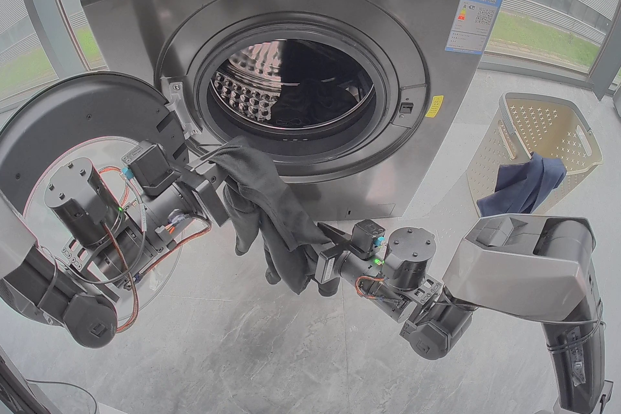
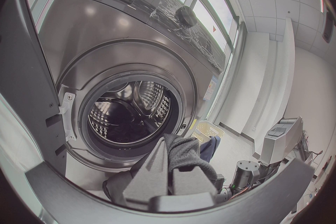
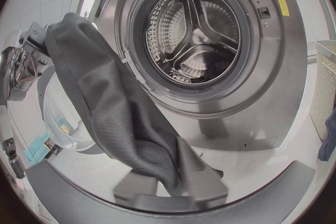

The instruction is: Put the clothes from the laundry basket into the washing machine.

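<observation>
Straight ahead, grey front-loading washing machine [image 1: 304, 1], porthole open, some dark clothes [image 1: 310, 101] lying in the drum. Round door [image 1: 71, 118] is swung wide to the robot's left. Right of the machine, on the floor, is a beige laundry basket [image 1: 569, 130], tilted, with a blue garment [image 1: 524, 185] draped over its near rim. A dark grey garment [image 1: 272, 208] hangs in the air below the porthole, outside the drum. It is stretched between both grippers, loose folds dangling toward the floor. Upper end is held by the left gripper [image 1: 213, 166] just under the porthole lip, fingers [image 2: 154, 172] pinching the cloth. Lower end rests in the right gripper [image 1: 321, 260], nearer the robot, fingers [image 3: 199, 175] partly open around the cloth.
</observation>
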Available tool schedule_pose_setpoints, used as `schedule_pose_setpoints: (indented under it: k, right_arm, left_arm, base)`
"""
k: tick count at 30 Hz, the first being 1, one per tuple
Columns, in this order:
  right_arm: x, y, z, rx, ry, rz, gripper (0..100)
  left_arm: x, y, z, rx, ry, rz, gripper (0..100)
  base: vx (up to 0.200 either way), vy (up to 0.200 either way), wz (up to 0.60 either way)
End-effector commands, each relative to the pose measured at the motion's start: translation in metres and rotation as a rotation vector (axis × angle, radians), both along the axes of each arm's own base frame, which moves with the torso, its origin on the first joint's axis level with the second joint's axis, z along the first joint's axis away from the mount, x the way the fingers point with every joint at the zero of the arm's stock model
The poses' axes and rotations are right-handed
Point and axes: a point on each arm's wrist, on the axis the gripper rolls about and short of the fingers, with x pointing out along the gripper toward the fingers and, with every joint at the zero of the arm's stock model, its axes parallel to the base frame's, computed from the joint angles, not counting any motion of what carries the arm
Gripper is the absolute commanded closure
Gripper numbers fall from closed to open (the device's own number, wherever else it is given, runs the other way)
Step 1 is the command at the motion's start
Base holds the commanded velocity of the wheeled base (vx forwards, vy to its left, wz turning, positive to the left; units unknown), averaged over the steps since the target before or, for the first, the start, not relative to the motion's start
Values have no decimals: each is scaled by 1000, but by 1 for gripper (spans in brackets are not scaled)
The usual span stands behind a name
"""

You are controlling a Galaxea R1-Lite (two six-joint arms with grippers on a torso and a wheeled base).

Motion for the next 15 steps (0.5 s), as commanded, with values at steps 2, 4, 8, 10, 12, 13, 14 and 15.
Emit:
schedule_pose_setpoints:
  k: [2, 4, 8, 10, 12, 13, 14, 15]
  right_arm:
    - [1, 1, -13, -19, 19, 0, 0]
    - [1, 2, -20, -33, 30, 1, 0]
    - [3, 3, -30, -57, 30, -1, 0]
    - [5, 5, -33, -56, 29, -1, 0]
    - [7, 6, -34, -56, 26, -1, 0]
    - [7, 7, -35, -55, 24, 1, 0]
    - [7, 7, -35, -55, 24, 1, 0]
    - [7, 7, -36, -57, 27, 1, 0]
  left_arm:
    - [1, 0, 1, -4, -2, 0, 100]
    - [2, 0, 2, -6, -7, 2, 100]
    - [2, 0, 3, -9, -12, 3, 100]
    - [2, 0, 3, -8, -11, 2, 100]
    - [2, 0, 3, -8, -9, 3, 100]
    - [2, 0, 3, -8, -9, 3, 100]
    - [2, 0, 3, -8, -9, 3, 100]
    - [2, 0, 3, -8, -9, 2, 100]
  base:
    - [0, 0, 0]
    - [0, 0, 0]
    - [0, 0, 0]
    - [0, 0, 0]
    - [0, 0, 0]
    - [0, 0, 0]
    - [0, 0, 0]
    - [0, 0, 0]
